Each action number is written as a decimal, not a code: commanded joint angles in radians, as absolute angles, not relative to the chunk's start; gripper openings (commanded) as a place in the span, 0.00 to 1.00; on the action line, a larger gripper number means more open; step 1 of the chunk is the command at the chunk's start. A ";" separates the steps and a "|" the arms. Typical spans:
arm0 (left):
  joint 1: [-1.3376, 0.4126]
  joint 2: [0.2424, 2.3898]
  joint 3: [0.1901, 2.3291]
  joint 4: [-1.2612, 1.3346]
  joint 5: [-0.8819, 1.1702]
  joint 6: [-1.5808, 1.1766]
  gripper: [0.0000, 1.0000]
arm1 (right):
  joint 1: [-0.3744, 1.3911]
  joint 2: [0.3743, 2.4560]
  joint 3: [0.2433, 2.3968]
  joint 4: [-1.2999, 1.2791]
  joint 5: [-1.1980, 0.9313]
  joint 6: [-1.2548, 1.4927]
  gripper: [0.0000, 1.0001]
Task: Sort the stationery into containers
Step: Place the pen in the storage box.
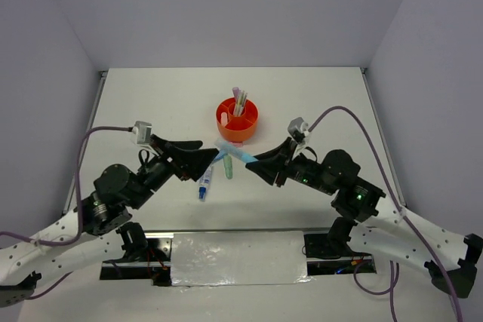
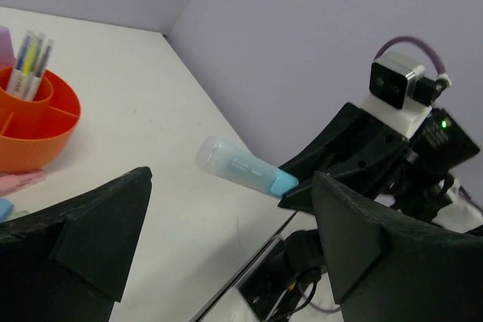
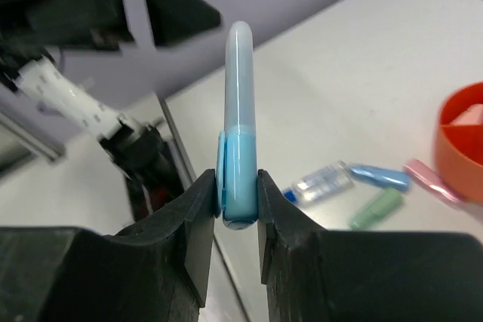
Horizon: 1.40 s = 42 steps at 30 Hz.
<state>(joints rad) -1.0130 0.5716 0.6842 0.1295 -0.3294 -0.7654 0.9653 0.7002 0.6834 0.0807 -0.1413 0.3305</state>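
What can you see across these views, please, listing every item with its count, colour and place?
table: one, white, under everything
organizer: one, orange, round, far middle of the table
pens: several, mixed colours, standing in the organizer
held highlighter: one, pale blue, lifted in the right gripper
loose blue highlighter: one, blue, lying near the organizer
pink highlighter: one, pink, lying next to the organizer
green highlighter: one, green, lying beside the blue one
tube: one, white and blue, lying nearest the arm bases
left gripper: one, black, open, by the loose items
right gripper: one, black, shut on the held highlighter
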 commanded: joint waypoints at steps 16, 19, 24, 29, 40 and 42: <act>-1.132 0.756 0.903 -0.331 -0.020 -0.224 0.98 | 0.897 1.002 1.173 -0.876 -0.432 -0.113 0.00; -1.131 0.805 0.891 -0.307 0.055 -0.206 0.98 | 0.905 0.986 1.167 -0.874 -0.495 -0.141 0.01; -1.131 0.851 0.882 -0.256 0.135 -0.189 0.97 | 0.928 0.944 1.175 -0.876 -0.599 -0.173 0.02; -1.132 0.848 0.822 -0.147 0.265 -0.184 0.95 | 0.934 0.899 1.146 -0.844 -0.655 -0.193 0.00; -1.134 0.930 0.805 -0.086 0.382 -0.213 0.00 | 0.934 0.937 1.163 -0.802 -0.656 -0.201 0.00; -1.135 0.917 0.798 -0.075 0.374 -0.215 0.00 | 0.933 0.934 1.151 -0.775 -0.679 -0.192 0.01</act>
